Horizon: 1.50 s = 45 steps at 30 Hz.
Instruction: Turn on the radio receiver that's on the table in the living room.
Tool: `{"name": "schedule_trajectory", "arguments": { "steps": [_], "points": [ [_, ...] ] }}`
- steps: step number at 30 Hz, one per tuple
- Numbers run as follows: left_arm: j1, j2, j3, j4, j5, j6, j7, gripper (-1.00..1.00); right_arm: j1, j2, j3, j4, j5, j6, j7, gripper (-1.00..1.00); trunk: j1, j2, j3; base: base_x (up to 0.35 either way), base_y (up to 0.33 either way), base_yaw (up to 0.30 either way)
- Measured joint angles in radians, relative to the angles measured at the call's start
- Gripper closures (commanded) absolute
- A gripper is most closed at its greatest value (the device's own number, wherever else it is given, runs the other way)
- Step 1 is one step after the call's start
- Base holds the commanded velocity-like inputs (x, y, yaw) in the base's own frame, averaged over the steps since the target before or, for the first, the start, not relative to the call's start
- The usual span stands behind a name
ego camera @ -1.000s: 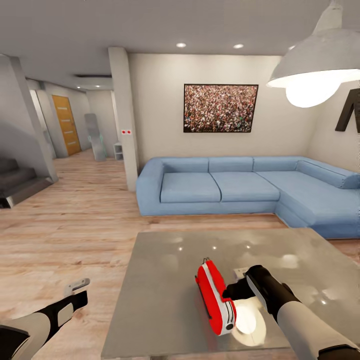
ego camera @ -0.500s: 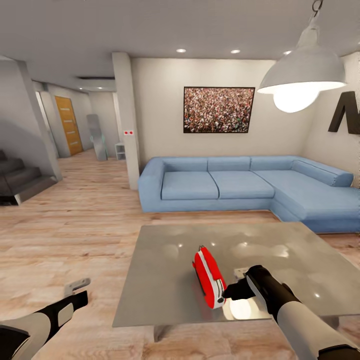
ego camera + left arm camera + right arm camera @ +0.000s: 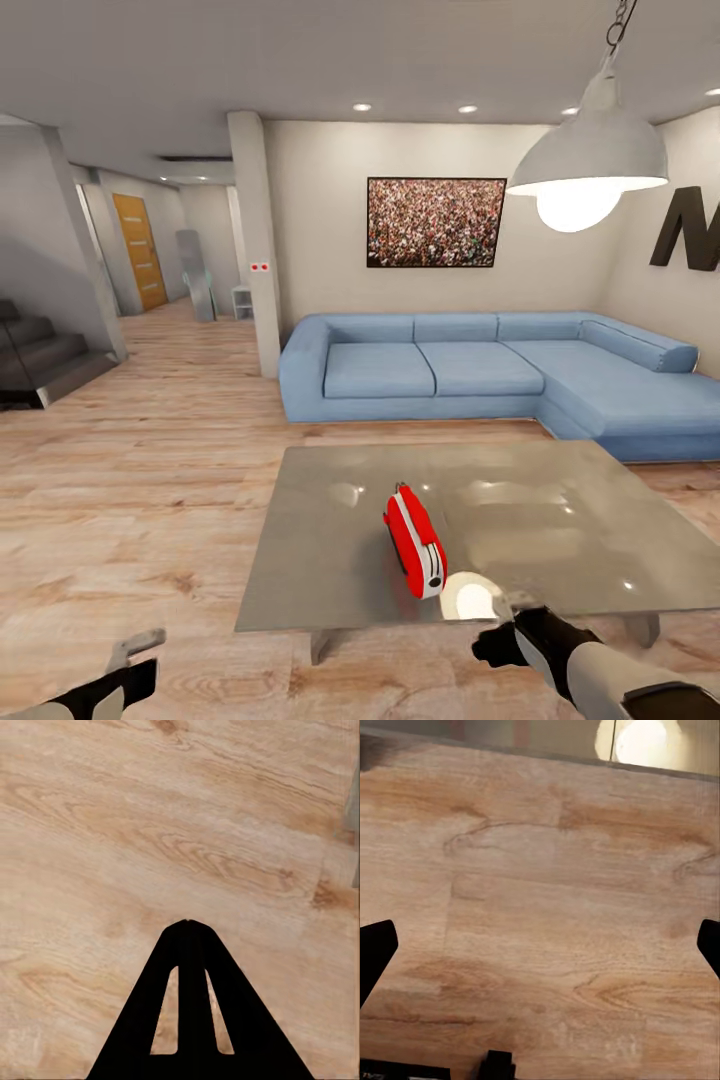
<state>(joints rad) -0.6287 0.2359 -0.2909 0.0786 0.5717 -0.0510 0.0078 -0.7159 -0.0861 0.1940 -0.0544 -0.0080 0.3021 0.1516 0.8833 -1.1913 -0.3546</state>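
Head view: left gripper (image 3: pixel 135 650), fingers pressed together, hangs over light wood floor (image 3: pixel 150 480) left of the glossy grey square table (image 3: pixel 330 560); small red retro radio (image 3: pixel 415 540) stands on it; right gripper (image 3: pixel 500 645), fingers spread, below its near edge.

Radio receiver (image 3: pixel 415 541) red, white band; table (image 3: pixel 560 545) glossy grey; sofa (image 3: pixel 480 375) blue; floor (image 3: pixel 150 480) light wood-grain.
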Motion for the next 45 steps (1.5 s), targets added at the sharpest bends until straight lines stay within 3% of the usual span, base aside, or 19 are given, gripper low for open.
{"name": "schedule_trajectory", "arguments": {
  "steps": [3, 4, 6, 9, 14, 25, 32, 39, 45],
  "points": [
    [0.075, 0.0, -0.001, 0.0, -0.047, -0.017, -0.063, 1.0, 0.024, 0.0, -0.002, 0.1, -0.008, -0.174, -0.063, -1.0, -0.012, 0.021, 0.01, 0.0, 0.0, 0.0],
    [0.087, 0.0, -0.001, 0.0, -0.057, -0.025, -0.082, 1.0, 0.036, 0.0, -0.003, 0.107, -0.011, -0.193, -0.078, -1.0, -0.015, 0.028, 0.013, 0.0, 0.0, 0.0],
    [0.14, 0.001, -0.001, 0.0, -0.112, -0.084, -0.165, 1.0, 0.09, 0.001, -0.006, 0.125, -0.048, -0.245, -0.127, -1.0, -0.023, 0.042, 0.019, 0.0, 0.0, 0.0],
    [0.193, 0.002, -0.001, 0.0, -0.143, -0.148, -0.205, 1.0, 0.15, 0.001, -0.007, 0.132, -0.087, -0.285, -0.145, -1.0, -0.035, 0.063, 0.028, 0.0, 0.0, 0.0],
    [0.272, -0.005, -0.001, 0.0, -0.158, -0.202, -0.225, 1.0, 0.242, 0.002, -0.006, 0.134, -0.106, -0.324, -0.153, -1.0, -0.054, 0.098, 0.044, 0.0, 0.0, 0.0],
    [0.286, -0.016, 0.0, -0.002, -0.16, -0.196, -0.218, 1.0, 0.263, 0.0, -0.004, 0.134, -0.105, -0.319, -0.155, -1.0, -0.061, 0.112, 0.051, 0.0, 0.0, 0.0],
    [0.287, -0.066, -0.001, -0.001, -0.161, -0.195, -0.218, 1.0, 0.263, 0.001, -0.004, 0.134, -0.106, -0.319, -0.155, -1.0, -0.061, 0.112, 0.051, 0.0, 0.0, 0.0],
    [0.287, -0.158, -0.001, -0.002, -0.162, -0.195, -0.218, 1.0, 0.263, 0.001, -0.004, 0.134, -0.107, -0.319, -0.155, -1.0, -0.061, 0.112, 0.051, 0.0, 0.0, 0.0],
    [0.287, -0.191, -0.001, -0.002, -0.16, -0.194, -0.218, 1.0, 0.263, 0.002, -0.004, 0.134, -0.107, -0.319, -0.155, -1.0, -0.061, 0.112, 0.051, 0.0, 0.0, 0.0]
  ]
}}
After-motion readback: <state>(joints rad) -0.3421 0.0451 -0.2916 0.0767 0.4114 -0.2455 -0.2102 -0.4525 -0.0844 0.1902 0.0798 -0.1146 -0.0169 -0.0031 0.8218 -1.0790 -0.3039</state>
